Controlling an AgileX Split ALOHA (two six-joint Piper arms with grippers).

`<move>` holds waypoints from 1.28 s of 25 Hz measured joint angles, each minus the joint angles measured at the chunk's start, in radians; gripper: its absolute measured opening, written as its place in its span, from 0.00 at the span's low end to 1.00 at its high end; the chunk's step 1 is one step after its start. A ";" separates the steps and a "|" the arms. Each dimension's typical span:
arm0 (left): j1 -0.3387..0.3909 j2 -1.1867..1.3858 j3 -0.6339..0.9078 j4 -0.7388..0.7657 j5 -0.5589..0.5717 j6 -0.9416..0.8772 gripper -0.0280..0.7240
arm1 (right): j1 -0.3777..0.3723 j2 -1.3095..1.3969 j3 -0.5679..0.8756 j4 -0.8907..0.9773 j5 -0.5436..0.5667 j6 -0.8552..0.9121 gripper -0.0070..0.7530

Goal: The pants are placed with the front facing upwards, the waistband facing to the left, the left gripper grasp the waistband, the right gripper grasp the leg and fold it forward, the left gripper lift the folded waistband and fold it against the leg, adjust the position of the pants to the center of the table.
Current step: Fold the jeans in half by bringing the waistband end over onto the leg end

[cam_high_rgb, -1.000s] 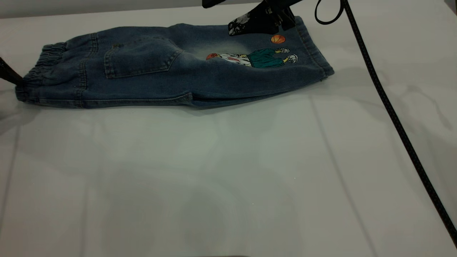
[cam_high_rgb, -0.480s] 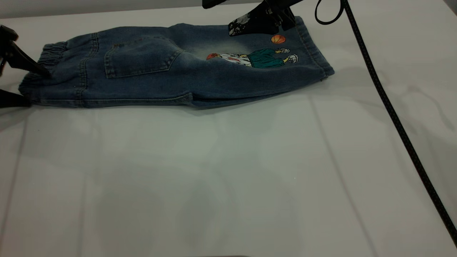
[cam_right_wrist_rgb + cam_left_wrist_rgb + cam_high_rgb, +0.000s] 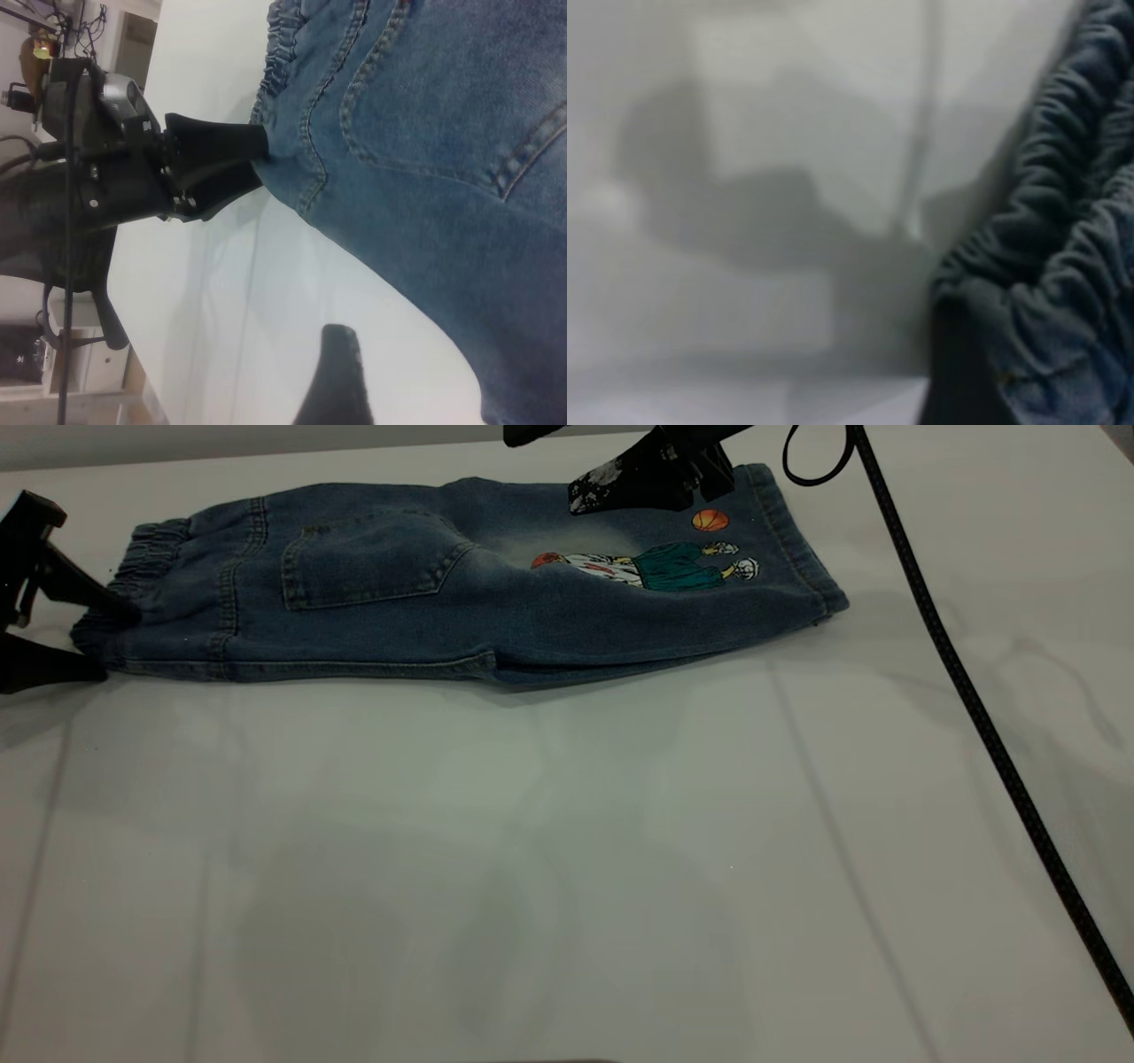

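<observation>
The blue denim pants (image 3: pixel 443 602) lie folded lengthwise across the far part of the white table (image 3: pixel 532 868), back pocket and cartoon print up. The ruffled waistband (image 3: pixel 146 567) points left and the leg (image 3: pixel 709 593) with its hem points right. My left gripper (image 3: pixel 117 644) is open at the waistband's near corner, one finger on top of the denim and one low on the table. In the left wrist view the waistband (image 3: pixel 1063 221) bunches beside a dark finger (image 3: pixel 957 372). My right gripper (image 3: pixel 647 483) hovers open over the leg's far edge. One of its fingers (image 3: pixel 337 372) shows over bare table.
A black cable (image 3: pixel 974 708) runs from the top right down to the bottom right corner. The right wrist view shows the pants (image 3: pixel 443 133), the left gripper (image 3: pixel 261 159) at the waistband and shelving beyond the table edge. White tabletop stretches in front of the pants.
The left gripper came in from the left edge onto the waistband corner. The pants have slid a little to the right with it. The right gripper has stayed in place.
</observation>
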 joint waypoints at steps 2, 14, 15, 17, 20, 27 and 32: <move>0.000 0.006 0.000 -0.017 -0.010 -0.001 0.40 | 0.000 0.000 0.000 0.000 0.000 0.000 0.69; -0.002 -0.016 0.000 -0.036 -0.005 0.060 0.12 | 0.001 0.000 -0.018 0.011 0.018 0.003 0.69; -0.006 -0.034 0.001 -0.034 -0.004 0.065 0.12 | 0.006 0.000 -0.032 0.005 0.003 0.014 0.69; -0.016 -0.079 0.001 -0.024 0.000 0.071 0.12 | 0.023 0.000 -0.066 -0.028 -0.046 0.038 0.69; -0.047 -0.164 0.001 0.006 0.004 0.077 0.12 | 0.078 0.002 -0.125 -0.120 -0.149 0.086 0.69; -0.132 -0.303 0.007 0.067 0.016 0.080 0.12 | 0.197 0.122 -0.307 -0.262 -0.217 0.207 0.67; -0.169 -0.378 0.009 0.078 0.025 0.091 0.12 | 0.241 0.243 -0.415 -0.283 -0.221 0.250 0.66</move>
